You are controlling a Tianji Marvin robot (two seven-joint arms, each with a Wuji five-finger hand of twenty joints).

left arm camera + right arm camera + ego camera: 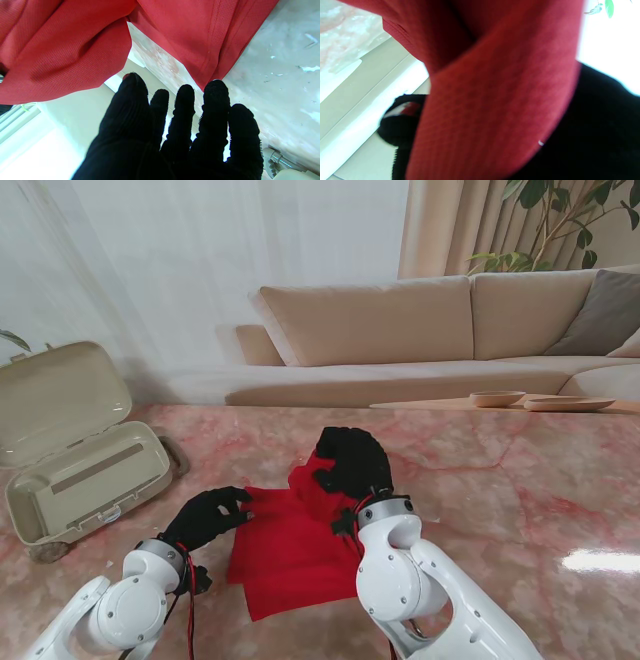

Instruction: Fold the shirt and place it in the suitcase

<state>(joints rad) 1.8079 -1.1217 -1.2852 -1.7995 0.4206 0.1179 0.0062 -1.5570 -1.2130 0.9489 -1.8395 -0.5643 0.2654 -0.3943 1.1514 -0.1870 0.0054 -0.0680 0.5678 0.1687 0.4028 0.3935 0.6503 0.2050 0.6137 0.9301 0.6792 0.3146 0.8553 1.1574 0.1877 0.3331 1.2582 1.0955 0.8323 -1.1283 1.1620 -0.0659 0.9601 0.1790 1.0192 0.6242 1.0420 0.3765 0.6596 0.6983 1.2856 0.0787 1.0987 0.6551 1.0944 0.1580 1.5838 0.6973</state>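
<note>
Two black-gloved hands are seen on a red shirt [290,545] in the view from the stand. The shirt is spread on a pink marble table [500,480], near me and close to the middle. The far part of the shirt is bunched up and lifted by the right hand [352,462], whose fingers are closed on the cloth. The left hand [208,516] is set at the shirt's left edge, with its fingertips touching the cloth. A beige suitcase [85,480] is placed at the far left of the table — its lid is up and it is well apart from the shirt. A beige sofa [420,320] is seen behind the table.

In the left wrist view, the left hand [175,130] is shown with its fingers [216,100] stretched out and a little apart. Nothing is held in it. One fingertip is touching the hem of the shirt [75,50], and the table [275,75] is seen beside it.

In the right wrist view, most of the picture is filled by the shirt [490,100] — a thick fold of it is draped right over the right hand [595,125]. The picture is blurred, so single fingers cannot be made out well.
</note>
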